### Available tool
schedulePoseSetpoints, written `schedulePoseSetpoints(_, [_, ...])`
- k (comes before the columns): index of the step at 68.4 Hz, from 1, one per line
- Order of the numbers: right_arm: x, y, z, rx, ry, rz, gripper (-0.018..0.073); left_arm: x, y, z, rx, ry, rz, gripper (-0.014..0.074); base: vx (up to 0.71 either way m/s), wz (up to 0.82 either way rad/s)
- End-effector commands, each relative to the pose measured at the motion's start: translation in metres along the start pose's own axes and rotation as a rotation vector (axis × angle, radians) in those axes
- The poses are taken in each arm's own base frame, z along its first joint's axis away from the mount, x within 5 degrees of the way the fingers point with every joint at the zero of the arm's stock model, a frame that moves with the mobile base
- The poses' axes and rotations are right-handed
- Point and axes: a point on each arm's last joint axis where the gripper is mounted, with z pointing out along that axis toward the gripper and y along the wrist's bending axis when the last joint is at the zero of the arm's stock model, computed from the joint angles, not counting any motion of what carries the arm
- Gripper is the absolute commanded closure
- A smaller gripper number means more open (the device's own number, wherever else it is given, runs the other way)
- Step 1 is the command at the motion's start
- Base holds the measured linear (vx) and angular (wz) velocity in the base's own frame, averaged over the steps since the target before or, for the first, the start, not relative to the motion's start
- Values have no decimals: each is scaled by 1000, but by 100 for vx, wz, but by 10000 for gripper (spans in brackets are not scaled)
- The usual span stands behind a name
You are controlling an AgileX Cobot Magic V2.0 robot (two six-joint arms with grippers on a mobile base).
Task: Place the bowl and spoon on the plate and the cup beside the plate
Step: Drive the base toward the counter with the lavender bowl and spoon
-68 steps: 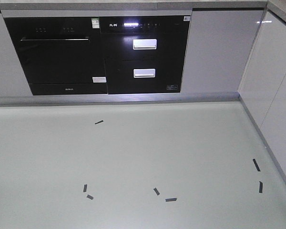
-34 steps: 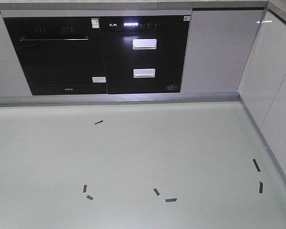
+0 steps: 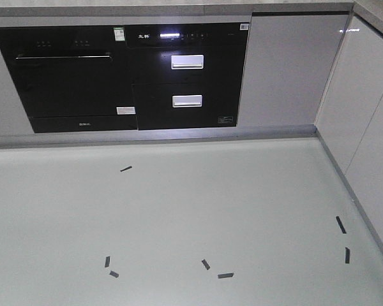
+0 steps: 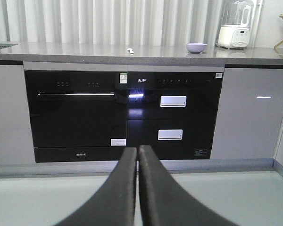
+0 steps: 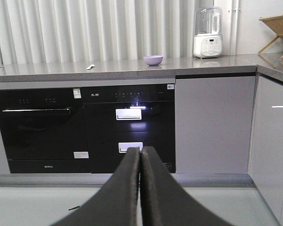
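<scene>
You are facing a kitchen run: a grey surface [image 5: 217, 63] tops the base units, with a pleated white curtain [image 5: 85, 30] behind it. Below the surface, a black oven [image 4: 75, 113] sits on the left. Just to its right is a black appliance [image 4: 172, 117] with a lit display and two white-handled drawer fronts, one above the other. Plain pale cabinet doors [image 5: 212, 122] follow to the right, and a second run of cabinets turns the corner on the right edge. The front view shows the pale floor [image 3: 242, 204] carrying short black tape marks [image 3: 126, 169]: one alone near the oven, pairs lower left and lower centre, and two more by the right-hand cabinets. The bowl [image 4: 196, 47] stands upright on the surface, above the right part of the drawer appliance. The spoon [image 4: 130, 50] lies flat on the same surface to the bowl's left, well apart from it, roughly over the seam between oven and appliance. It is too small for you to tell which way its head lies. A white blender [image 4: 235, 23] with a clear jug stands on the surface just right of the bowl, and a wooden rack [image 5: 276, 28] sits beyond it at the corner. Your left claw [image 4: 137, 149] has its two dark fingers pressed together along their length, with nothing between them, and it points at the appliance front below the surface. Your right claw [image 5: 140, 149] is likewise closed tight and empty, aimed at the drawer fronts. Both claws are well apart from the bowl and spoon.
</scene>
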Motion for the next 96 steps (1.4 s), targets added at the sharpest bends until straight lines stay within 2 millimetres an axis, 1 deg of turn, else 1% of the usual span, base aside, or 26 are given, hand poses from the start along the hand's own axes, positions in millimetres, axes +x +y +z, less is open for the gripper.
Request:
schedulePoseSetpoints(1, [-5, 0, 0, 3, -72, -8, 568, -14, -2, -3, 16, -108, -6, 603, 11, -8])
schedulePoseSetpoints(42, [-5, 0, 0, 3, -72, -8, 568, -14, -2, -3, 16, -108, -6, 603, 14, 4])
schedulePoseSetpoints(96, [-5, 0, 0, 3, -72, -8, 568, -14, -2, -3, 16, -108, -6, 603, 23, 0])
